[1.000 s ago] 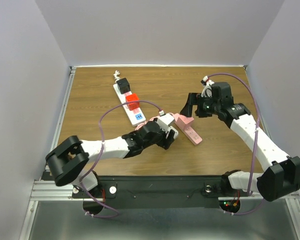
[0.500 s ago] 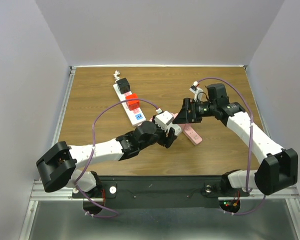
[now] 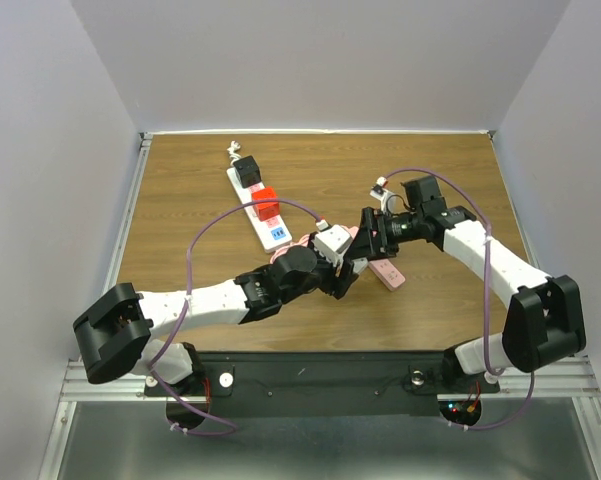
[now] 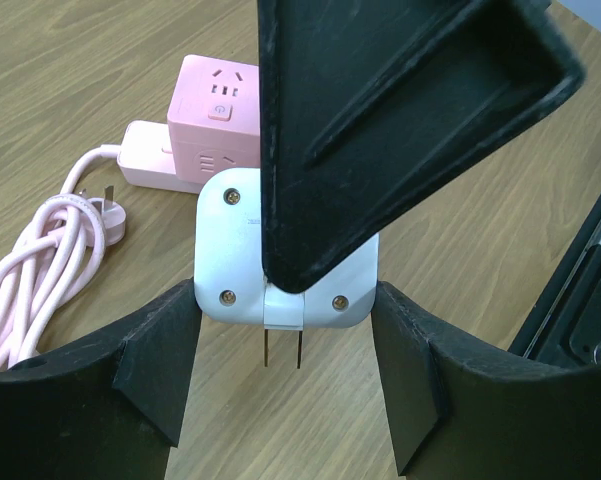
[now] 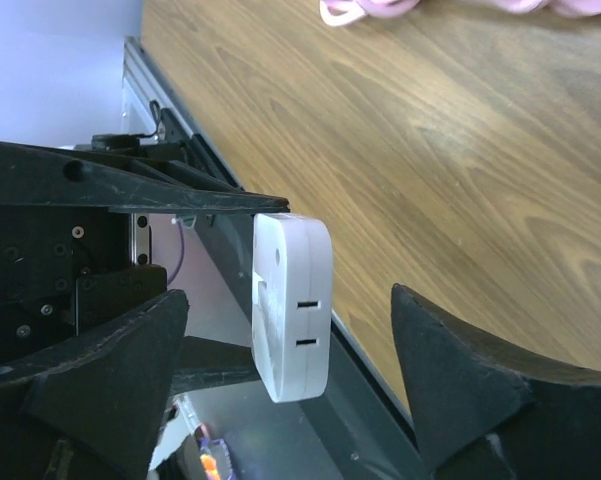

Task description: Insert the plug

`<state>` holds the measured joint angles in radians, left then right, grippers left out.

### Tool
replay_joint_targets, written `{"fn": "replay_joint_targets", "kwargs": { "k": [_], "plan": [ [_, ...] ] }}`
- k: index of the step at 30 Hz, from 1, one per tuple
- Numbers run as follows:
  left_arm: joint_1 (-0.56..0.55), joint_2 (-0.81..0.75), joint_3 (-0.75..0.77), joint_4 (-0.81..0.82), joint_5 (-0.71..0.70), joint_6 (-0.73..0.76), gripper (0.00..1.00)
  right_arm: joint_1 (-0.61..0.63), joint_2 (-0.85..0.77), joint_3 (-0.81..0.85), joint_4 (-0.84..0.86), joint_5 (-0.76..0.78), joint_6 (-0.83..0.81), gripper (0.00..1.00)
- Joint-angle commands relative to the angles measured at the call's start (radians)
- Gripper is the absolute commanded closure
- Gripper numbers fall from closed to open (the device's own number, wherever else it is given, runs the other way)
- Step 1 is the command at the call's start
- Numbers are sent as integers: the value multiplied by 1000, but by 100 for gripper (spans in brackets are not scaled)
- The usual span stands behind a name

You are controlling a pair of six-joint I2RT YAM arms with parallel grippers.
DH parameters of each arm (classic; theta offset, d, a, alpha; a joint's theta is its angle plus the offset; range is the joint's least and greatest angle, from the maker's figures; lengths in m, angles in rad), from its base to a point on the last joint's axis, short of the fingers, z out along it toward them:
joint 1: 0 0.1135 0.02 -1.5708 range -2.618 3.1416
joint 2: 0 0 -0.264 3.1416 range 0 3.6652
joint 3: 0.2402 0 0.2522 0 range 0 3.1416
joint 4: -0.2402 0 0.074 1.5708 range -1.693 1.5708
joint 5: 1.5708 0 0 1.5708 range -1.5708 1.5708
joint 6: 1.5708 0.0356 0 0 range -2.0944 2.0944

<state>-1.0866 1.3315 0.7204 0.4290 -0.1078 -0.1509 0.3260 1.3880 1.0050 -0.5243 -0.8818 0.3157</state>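
White plug (image 4: 230,250) gripped by L claw (image 4: 285,375); R claw (image 5: 292,300) spread astride.

- White plug (image 4: 230,255): rounded-square white body with two flat metal prongs (image 4: 283,348) on one face and two slots on a side edge. It's pinched by its sides between the left gripper (image 4: 285,300) fingers, clear of the surface.
- Pink power strip (image 4: 145,155): lies flat on the wood surface, beyond the plug.
- Pink cube socket (image 4: 215,110): sits against the strip, outlets showing.
- Pink cord (image 4: 35,275): bundled just beside the strip, its own plug loose on the surface.
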Motion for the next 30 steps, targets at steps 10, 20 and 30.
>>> {"fn": "replay_joint_targets", "kwargs": {
  "k": [10, 20, 30],
  "plan": [
    [-21, -18, 50, 48, -33, 1, 100, 30, 32, -5, 32, -120, -12, 27],
    [-32, -18, 54, 48, -49, -4, 100, 56, 48, -11, 40, -140, -4, 35],
    [-33, -23, 53, 48, -69, -10, 100, 79, 62, -20, 40, -192, -26, 97]
  ]
}}
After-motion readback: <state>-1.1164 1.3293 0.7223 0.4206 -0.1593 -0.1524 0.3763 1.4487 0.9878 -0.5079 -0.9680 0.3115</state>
